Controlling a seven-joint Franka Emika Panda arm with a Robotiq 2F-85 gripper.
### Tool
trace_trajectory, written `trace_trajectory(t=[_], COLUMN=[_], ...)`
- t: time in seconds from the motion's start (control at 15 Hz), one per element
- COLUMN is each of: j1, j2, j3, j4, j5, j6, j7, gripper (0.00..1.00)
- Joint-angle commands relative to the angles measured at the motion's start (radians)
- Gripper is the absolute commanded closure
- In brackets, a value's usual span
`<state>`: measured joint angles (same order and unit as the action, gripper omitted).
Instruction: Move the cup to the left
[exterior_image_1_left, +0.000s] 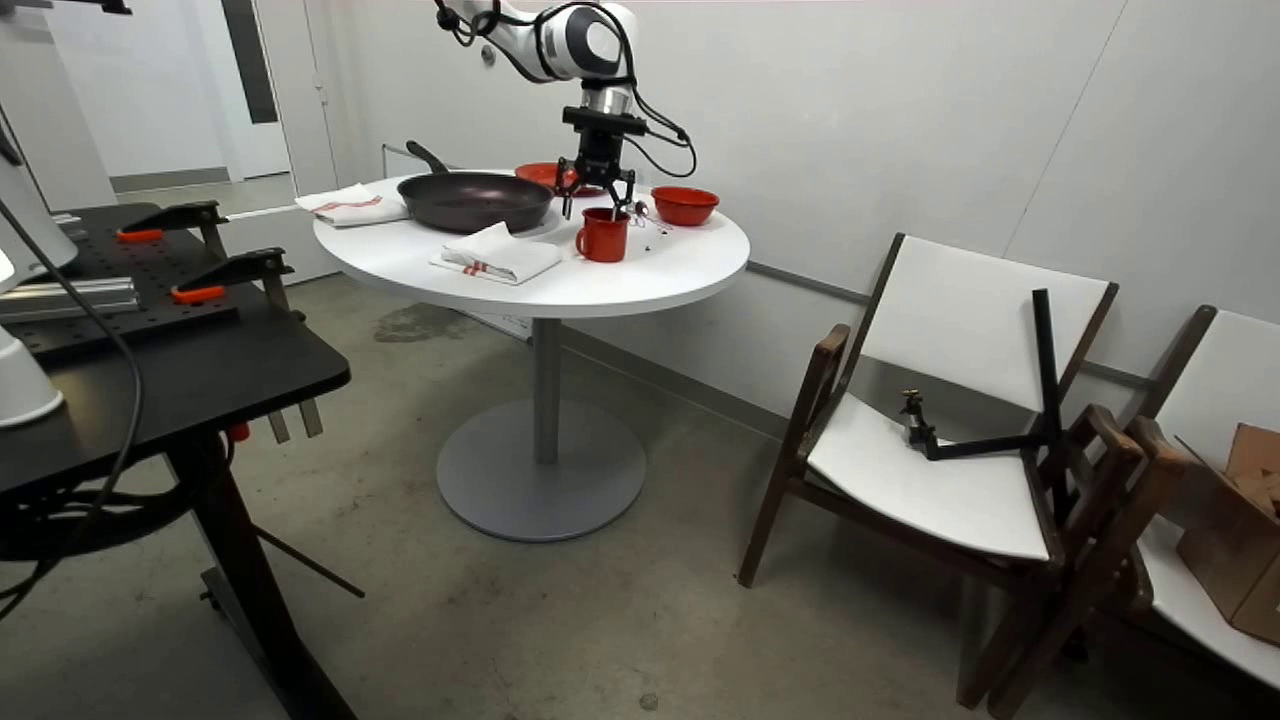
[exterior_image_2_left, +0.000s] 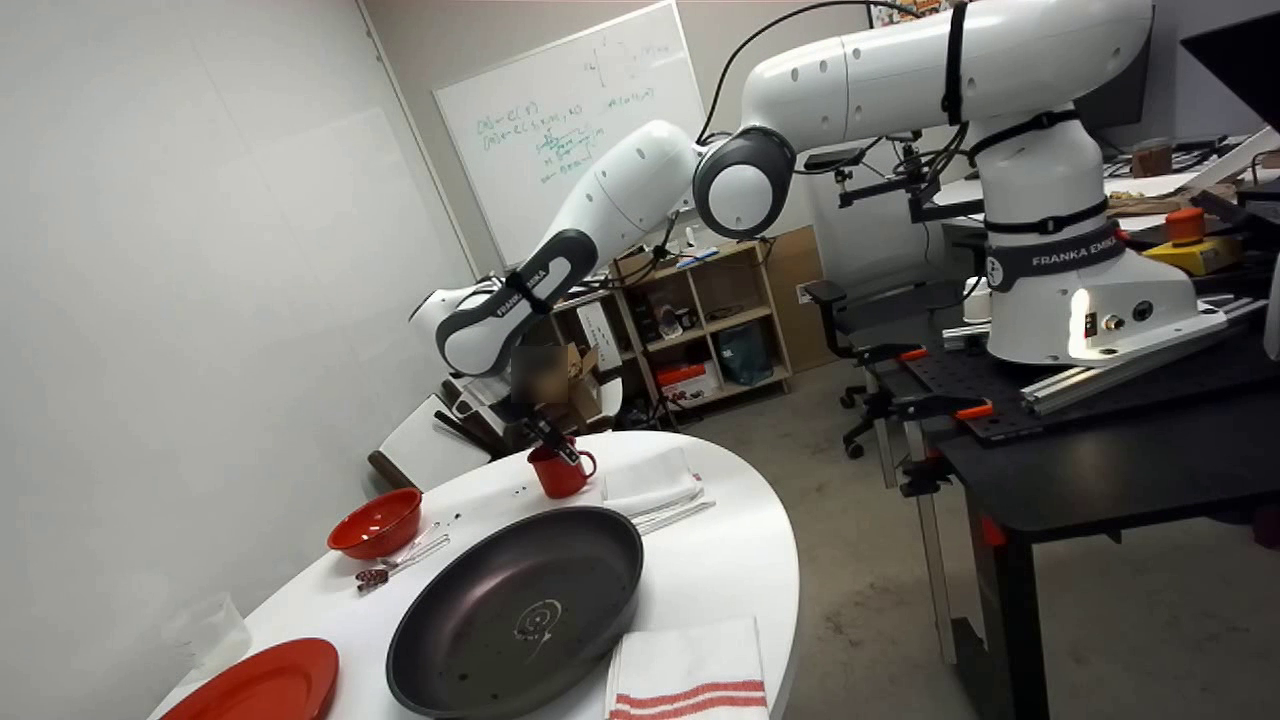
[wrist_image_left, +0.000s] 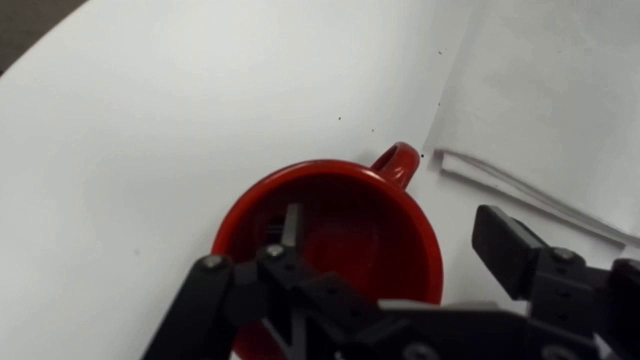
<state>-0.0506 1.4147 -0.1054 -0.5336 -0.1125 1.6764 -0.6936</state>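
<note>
A: A pale wall (exterior_image_1_left: 850, 130) backs the round white table (exterior_image_1_left: 690, 255), and the gripper (wrist_image_left: 392, 230) hangs low over the tabletop. How far along is the move?

B: Hardly begun, I'd judge. The red mug (exterior_image_1_left: 604, 240) stands upright on the table, right beneath the gripper. One finger (wrist_image_left: 293, 225) is over or just inside its mouth; the other is outside, past the rim near the handle (wrist_image_left: 407, 162).

A: So is it held?

B: I see no grip. The fingers stand apart with the mug's wall between them, and a gap shows to the outer one. The step in hand looks like a pinch on that wall, not yet made. Clamping, shifting left and letting go remain, by my reading; whose left is meant, I can't tell.

A: Anything inside the mug?

B: Bare red where I can see; the gripper's own parts cover the rest.

A: And the other containers?

B: On the outer finger's side of the gripper sits the black frying pan (exterior_image_2_left: 490, 590); its floor shows a pale swirl and a few dark specks. On the inner finger's side is the red bowl (exterior_image_2_left: 380, 530), with a glint of light in it. Farther from the gripper than either, a red plate (exterior_image_2_left: 270, 685) is cut off in an exterior view.
</note>
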Motion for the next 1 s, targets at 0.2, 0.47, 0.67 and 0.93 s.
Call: trace_trajectory(t=[0.2,0.47,0.67,0.93], j1=[-0.003,-0.006,-0.003,-0.003], j2=[0.023,0.020,0.009,-0.016], j3=[-0.012,-0.016,-0.027,-0.025], j4=[0.037,0.037,0.037,0.038], j5=[-0.012,-0.009,-0.003,0.011], j6=[0.005,0.008,0.009,-0.009], j7=[-0.042,-0.024,0.015,0.092], gripper=[0.67,0.96,0.97,0.96])
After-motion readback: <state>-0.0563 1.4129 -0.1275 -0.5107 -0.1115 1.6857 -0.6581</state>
